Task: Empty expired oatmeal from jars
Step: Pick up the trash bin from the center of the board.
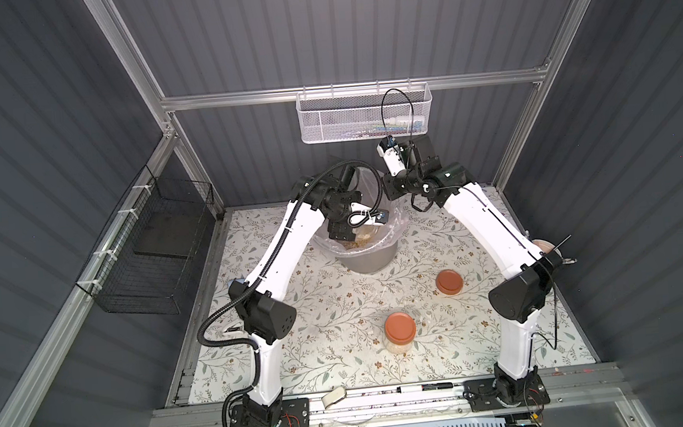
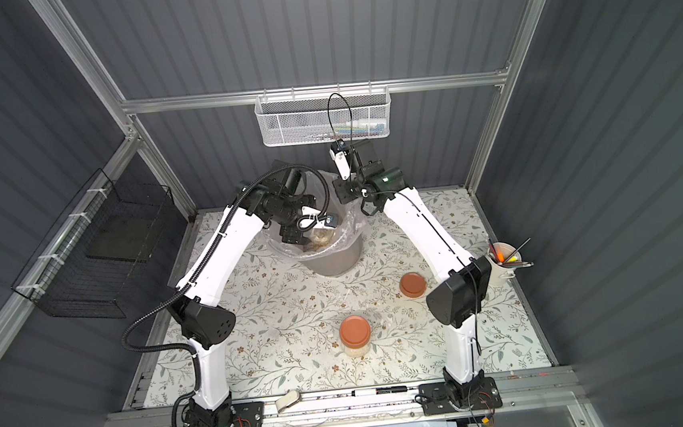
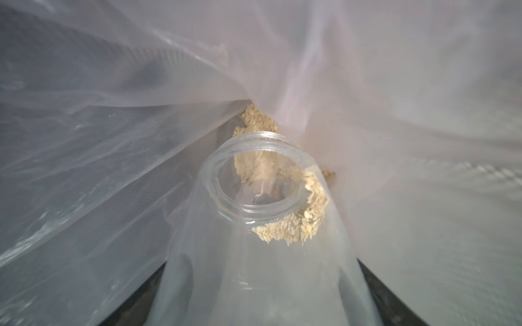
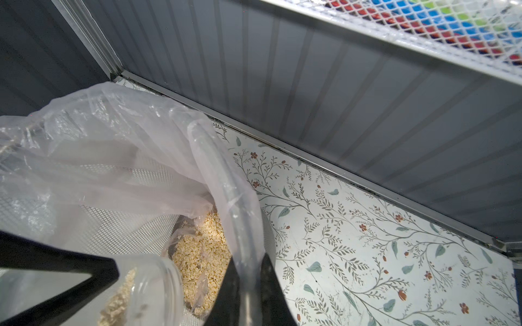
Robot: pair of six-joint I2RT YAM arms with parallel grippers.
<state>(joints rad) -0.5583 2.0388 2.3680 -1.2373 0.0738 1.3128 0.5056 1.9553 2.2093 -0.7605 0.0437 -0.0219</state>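
My left pincer (image 1: 350,239) grips the jar (image 3: 254,268) tipped into the bin (image 1: 370,258) so oatmeal (image 3: 296,228) slides out; my right pincer (image 4: 250,290) pinches the liner (image 4: 127,146) edge, holding it open.

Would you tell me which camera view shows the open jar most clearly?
The left wrist view: the open jar fills it, mouth and clinging oatmeal plain. The right wrist view catches only its mouth end; in both top views the left arm mostly hides it.
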